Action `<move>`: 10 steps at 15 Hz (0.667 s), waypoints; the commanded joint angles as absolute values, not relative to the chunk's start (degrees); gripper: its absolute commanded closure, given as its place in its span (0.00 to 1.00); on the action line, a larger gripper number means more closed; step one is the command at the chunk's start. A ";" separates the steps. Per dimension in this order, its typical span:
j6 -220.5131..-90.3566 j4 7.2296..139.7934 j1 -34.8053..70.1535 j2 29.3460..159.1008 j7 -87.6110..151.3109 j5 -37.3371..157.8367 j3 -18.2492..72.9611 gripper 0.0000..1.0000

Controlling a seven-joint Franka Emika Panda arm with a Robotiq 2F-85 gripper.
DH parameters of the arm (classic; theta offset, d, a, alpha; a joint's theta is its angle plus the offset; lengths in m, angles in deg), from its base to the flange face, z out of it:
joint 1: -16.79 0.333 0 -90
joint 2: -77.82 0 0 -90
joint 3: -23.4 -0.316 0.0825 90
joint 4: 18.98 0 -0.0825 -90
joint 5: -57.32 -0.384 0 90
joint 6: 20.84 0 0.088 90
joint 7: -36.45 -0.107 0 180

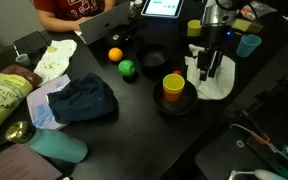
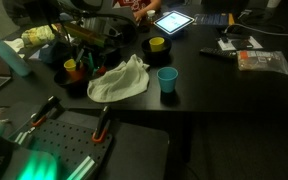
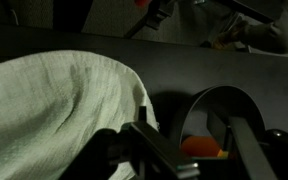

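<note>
My gripper (image 1: 212, 70) hangs just above a crumpled white cloth (image 1: 210, 82) on the black table (image 1: 134, 130). In the wrist view the gripper (image 3: 197, 156) is open, its two dark fingers (image 3: 149, 150) apart and nothing between them. The white cloth (image 3: 64, 110) lies below the left finger. Through the gap I see a black bowl (image 3: 224, 105) holding an orange cup (image 3: 202, 146). The same orange cup (image 1: 174, 86) sits in its bowl just beside the cloth. The cloth (image 2: 119, 80) also shows in an exterior view, where the arm is dark and hard to make out.
A blue cup (image 1: 248, 45) and a yellow cup (image 1: 194, 27) stand near the arm. A green ball (image 1: 127, 68), an orange (image 1: 114, 54) and an empty black bowl (image 1: 151, 58) sit mid-table. A dark blue cloth (image 1: 84, 100), chip bag (image 1: 4, 95), tablet (image 1: 164, 8).
</note>
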State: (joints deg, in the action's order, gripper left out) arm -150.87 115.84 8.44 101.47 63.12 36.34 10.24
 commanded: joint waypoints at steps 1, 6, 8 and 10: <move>-148.77 115.28 10.30 99.34 63.26 36.99 11.28 0.02; -151.21 113.67 15.27 98.22 58.64 43.14 11.93 0.00; -151.20 112.25 17.42 97.32 56.10 47.45 12.47 0.00; -151.17 110.63 19.29 96.73 53.97 51.53 13.01 0.00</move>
State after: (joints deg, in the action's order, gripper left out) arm -151.08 112.04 15.96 99.04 57.31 46.68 11.48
